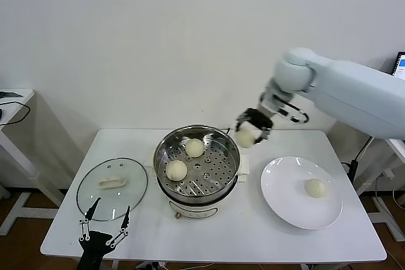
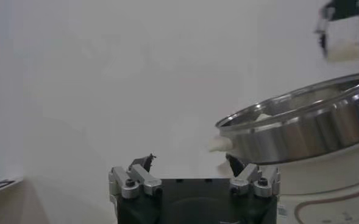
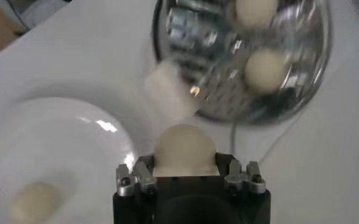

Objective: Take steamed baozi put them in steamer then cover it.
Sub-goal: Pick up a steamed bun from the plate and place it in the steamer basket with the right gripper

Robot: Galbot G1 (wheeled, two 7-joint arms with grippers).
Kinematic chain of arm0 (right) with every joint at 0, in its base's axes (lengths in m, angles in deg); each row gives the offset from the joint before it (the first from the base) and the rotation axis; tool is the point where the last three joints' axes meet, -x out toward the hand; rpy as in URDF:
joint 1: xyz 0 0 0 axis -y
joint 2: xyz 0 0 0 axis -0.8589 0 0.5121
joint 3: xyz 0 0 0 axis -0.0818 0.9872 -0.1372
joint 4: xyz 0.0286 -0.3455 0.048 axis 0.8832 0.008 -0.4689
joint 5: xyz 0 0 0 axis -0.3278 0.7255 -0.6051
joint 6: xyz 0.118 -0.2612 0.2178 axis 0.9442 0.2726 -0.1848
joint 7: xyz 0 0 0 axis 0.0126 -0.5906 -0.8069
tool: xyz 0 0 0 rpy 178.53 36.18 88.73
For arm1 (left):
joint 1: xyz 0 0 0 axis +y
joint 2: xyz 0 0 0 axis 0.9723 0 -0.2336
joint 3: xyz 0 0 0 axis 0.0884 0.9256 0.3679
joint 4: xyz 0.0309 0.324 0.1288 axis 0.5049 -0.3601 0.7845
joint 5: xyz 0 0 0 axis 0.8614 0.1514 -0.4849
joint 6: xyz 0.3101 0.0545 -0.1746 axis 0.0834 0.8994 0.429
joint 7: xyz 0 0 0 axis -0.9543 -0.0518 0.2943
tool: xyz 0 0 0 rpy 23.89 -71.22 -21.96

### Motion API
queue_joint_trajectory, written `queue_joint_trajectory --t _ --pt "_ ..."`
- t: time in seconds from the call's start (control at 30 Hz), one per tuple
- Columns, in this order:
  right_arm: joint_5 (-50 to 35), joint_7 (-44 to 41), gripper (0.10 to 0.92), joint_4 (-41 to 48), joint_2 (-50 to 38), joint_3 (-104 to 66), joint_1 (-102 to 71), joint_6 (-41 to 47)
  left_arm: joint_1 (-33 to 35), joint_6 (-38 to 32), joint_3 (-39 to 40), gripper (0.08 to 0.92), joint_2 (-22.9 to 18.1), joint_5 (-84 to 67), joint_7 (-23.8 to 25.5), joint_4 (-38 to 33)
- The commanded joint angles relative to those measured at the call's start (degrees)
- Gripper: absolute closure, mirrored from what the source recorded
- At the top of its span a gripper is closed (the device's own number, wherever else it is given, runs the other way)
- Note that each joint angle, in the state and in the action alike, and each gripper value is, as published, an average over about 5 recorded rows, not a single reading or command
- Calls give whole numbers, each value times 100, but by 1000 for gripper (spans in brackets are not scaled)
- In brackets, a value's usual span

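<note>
R gripper (image 3: pixel 185 173) grips baozi (image 3: pixel 184 149); steamer (image 3: pixel 252 61) beyond.

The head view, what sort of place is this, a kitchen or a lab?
Probably a lab or test room staged as a kitchen: a bare white table against a plain wall, holding a steamer, its cover and a plate, with another desk alongside.

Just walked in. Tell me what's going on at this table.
The right pincer holds a cream-white dough bun in the air beside the rim of the shiny stainless-steel steamer pot. Two buns already sit on its perforated tray, and one waits on the flat white plate. The round glass lid lies on the table left of the pot. The left pincer hangs open near the lid.
</note>
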Motion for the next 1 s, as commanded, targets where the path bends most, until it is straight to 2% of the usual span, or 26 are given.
queue_joint_trajectory --t 0.03,0.43,1.0 --pt "467 -34 332 -639 1215 626 356 -801 2 -17 -3 177 3 1 0 2" --pt "1222 188 338 -736 1296 715 -441 -1029 -16 -36 -33 177 -12 -11 -6 -5" --pt "1561 200 324 -557 1566 679 -768 -904 -41 -68 -70 177 -10 -29 -56 66"
